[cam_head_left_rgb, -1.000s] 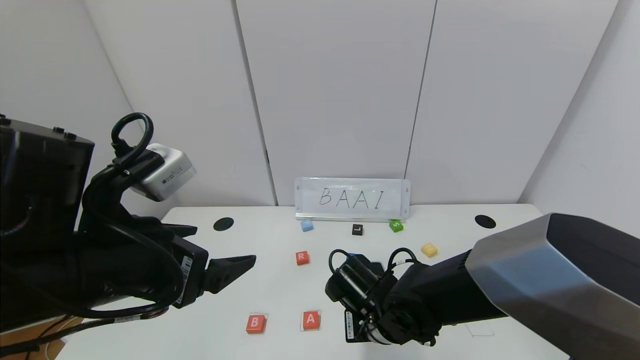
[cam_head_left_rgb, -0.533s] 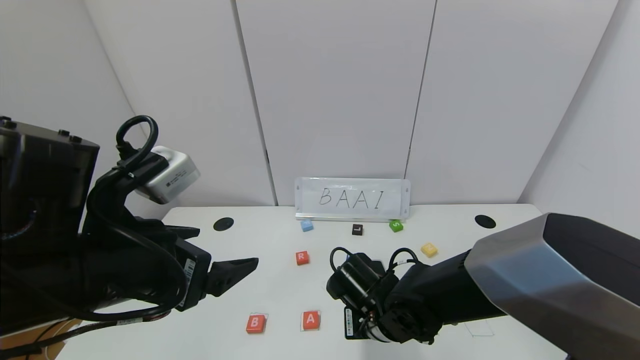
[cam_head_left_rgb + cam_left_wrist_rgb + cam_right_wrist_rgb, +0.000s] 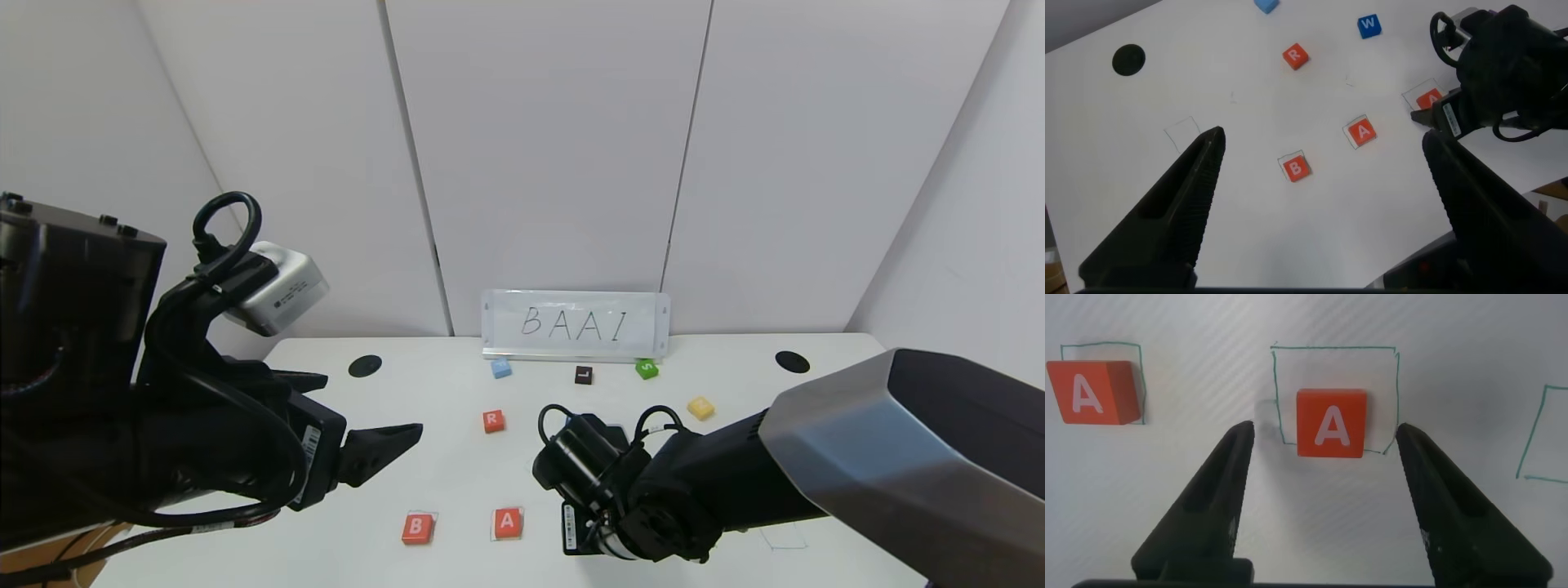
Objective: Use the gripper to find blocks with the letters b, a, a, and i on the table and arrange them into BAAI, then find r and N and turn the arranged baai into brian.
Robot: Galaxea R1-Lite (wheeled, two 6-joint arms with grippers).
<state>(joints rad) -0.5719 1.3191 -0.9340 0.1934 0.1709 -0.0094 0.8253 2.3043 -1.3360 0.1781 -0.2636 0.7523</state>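
**K:** White tabletop (image 3: 457, 474), pen squares drawn on it. Where's the second A?

**M:** Second A block (image 3: 1330, 422) sits flat inside the middle square (image 3: 1336, 396), letter upright, dead centre between the right gripper's (image 3: 1327, 502) fingers. Jaws are spread clear of both faces, nothing held. First A (image 3: 1090, 392) is one square over, beside it; B (image 3: 416, 528) one beyond that.

**K:** So what's next?

**M:** My read: the I. Empty square (image 3: 1543, 433) lies on the other side of the right gripper, so the right arm is nearer. Left gripper (image 3: 1323, 204) hangs wide open, empty, above B. R (image 3: 493, 421) sits farther back.
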